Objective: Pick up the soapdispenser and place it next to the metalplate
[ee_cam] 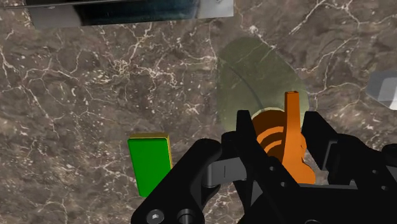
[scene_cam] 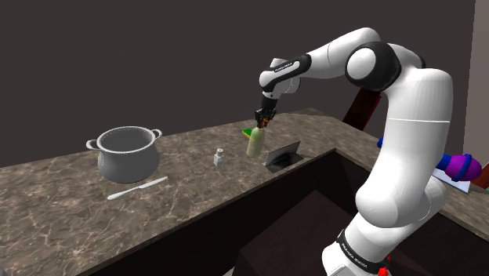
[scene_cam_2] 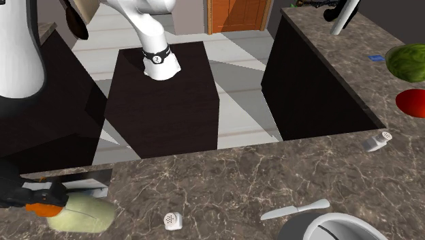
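Note:
The soap dispenser (scene_cam: 255, 142) is a pale green bottle with an orange pump. It stands upright on the marble counter (scene_cam: 70, 204). My gripper (scene_cam: 265, 118) comes down on it from above, shut on the orange pump head. In the wrist view the black fingers (ee_cam: 245, 137) clasp the pump on both sides, with the bottle body (ee_cam: 261, 79) below my gripper (ee_cam: 280, 127). The metal plate (scene_cam: 282, 154) leans tilted at the counter's front edge, just beside the bottle. In the second exterior view the soap dispenser (scene_cam_2: 82, 213) and metal plate (scene_cam_2: 75, 178) sit at the lower left.
A grey pot (scene_cam: 125, 151) stands at the shoulder view's left, with a knife (scene_cam: 137, 188) in front of it. A small shaker (scene_cam: 219, 157) is near the bottle. A green block (ee_cam: 149, 164) lies behind it. A watermelon (scene_cam_2: 407, 61) rests on another counter.

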### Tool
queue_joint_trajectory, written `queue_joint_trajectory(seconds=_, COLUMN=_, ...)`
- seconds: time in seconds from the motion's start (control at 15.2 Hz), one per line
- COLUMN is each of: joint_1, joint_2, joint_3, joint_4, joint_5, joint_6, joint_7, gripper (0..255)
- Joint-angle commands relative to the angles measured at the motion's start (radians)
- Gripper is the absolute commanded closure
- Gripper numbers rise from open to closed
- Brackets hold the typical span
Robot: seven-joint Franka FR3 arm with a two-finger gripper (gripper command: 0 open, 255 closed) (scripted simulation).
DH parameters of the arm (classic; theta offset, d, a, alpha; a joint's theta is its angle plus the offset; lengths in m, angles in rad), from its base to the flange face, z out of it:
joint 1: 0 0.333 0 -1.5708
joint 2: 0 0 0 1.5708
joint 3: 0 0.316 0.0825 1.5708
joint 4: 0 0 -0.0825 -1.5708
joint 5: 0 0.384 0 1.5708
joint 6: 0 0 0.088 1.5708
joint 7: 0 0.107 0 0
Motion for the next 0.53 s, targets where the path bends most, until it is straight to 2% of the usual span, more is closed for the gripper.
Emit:
queue_joint_trajectory(seconds=0.0, joint_1=0.001, joint_2=0.011, joint_3=0.0, joint_4=-0.011, joint_5=0.0, joint_6=0.022, joint_7=0.0, gripper=255)
queue_joint_trajectory(seconds=0.46, joint_1=0.001, joint_2=0.021, joint_3=0.0, joint_4=-0.017, joint_5=0.0, joint_6=0.038, joint_7=0.0, gripper=255)
